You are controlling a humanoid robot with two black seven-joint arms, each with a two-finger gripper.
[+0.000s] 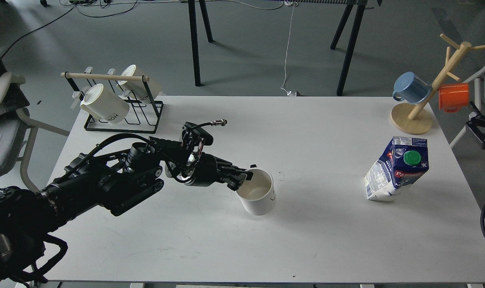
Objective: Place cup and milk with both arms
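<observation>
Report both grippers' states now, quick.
Left gripper: jaws closed on the rim of the white cup, one finger inside, on the table.
Right gripper: not in view; milk carton stands untouched.

Five mugs in all: one white cup (258, 195) at the jaws of the left arm (106, 180), two cream mugs (103, 103) (140, 82) on the single black wire rack (124, 116) far behind the jaws and to their left, and one blue mug (410, 87) and one orange mug (453, 97) on the single wooden mug tree (426, 96) far off to their right. One milk carton (398, 168) stands well to the right of the jaws, with one green cap (411, 157). One worktop (306, 240) carries them all.
</observation>
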